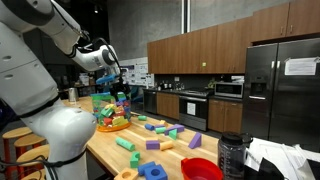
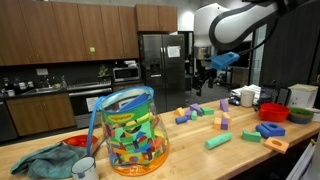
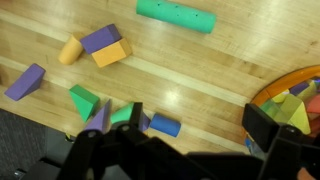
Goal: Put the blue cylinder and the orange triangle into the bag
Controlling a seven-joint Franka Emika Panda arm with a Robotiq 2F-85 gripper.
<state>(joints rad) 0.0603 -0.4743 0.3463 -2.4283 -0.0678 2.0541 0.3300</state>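
Observation:
The see-through bag full of many-coloured blocks stands on the wooden table, and also shows in an exterior view. Its orange rim is at the right edge of the wrist view. My gripper is open and empty, hovering above the table beside the bag; both exterior views show it. A small blue cylinder lies on its side on the wood, just inside my left finger. I cannot pick out an orange triangle for certain; an orange block lies next to a purple one.
Loose blocks lie around: a long green cylinder, a yellow cylinder, a purple wedge, a green block. A red bowl and a blue ring sit near the table's end. A teal cloth lies beside the bag.

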